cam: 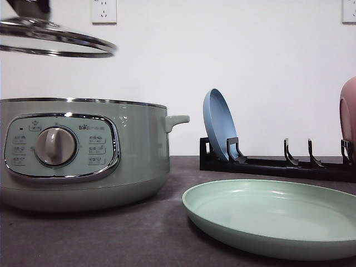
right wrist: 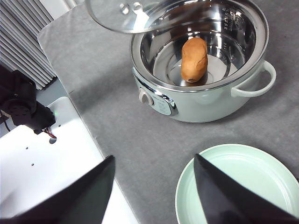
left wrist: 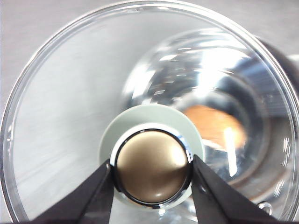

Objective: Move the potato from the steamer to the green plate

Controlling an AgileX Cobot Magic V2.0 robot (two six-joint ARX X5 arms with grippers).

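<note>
The potato (right wrist: 194,59) lies on its side on the shiny metal floor inside the steamer (right wrist: 201,70), a small dark spot showing at the end nearer the dial. Through the lifted glass it also shows in the left wrist view as an orange blur (left wrist: 215,127) low in the polished bowl. The steamer stands open on the grey bench (right wrist: 135,140), its chrome rim uncovered, its dial panel (cam: 61,146) facing the front camera and its small side handle (cam: 177,120) pointing toward the plates.

The glass lid (cam: 55,40) hangs in the air above the pot's left side, clear of the rim and slightly tilted. The left gripper (left wrist: 153,173) has its two dark fingers (left wrist: 96,191) pressed against either side of the lid's round bronze knob (left wrist: 153,171), closed firmly on it.

The green plate (cam: 272,214) sits flat on the bench just beside the steamer, nothing on it. The right gripper (right wrist: 153,186) hovers above the bench near the plate's edge, its fingers (right wrist: 93,186) spread wide apart with nothing between them.

Behind the green plate, a black rack (cam: 278,164) holds a blue plate (cam: 218,125) upright on edge, and a pink dish (cam: 349,114) stands at the rack's far right end.
</note>
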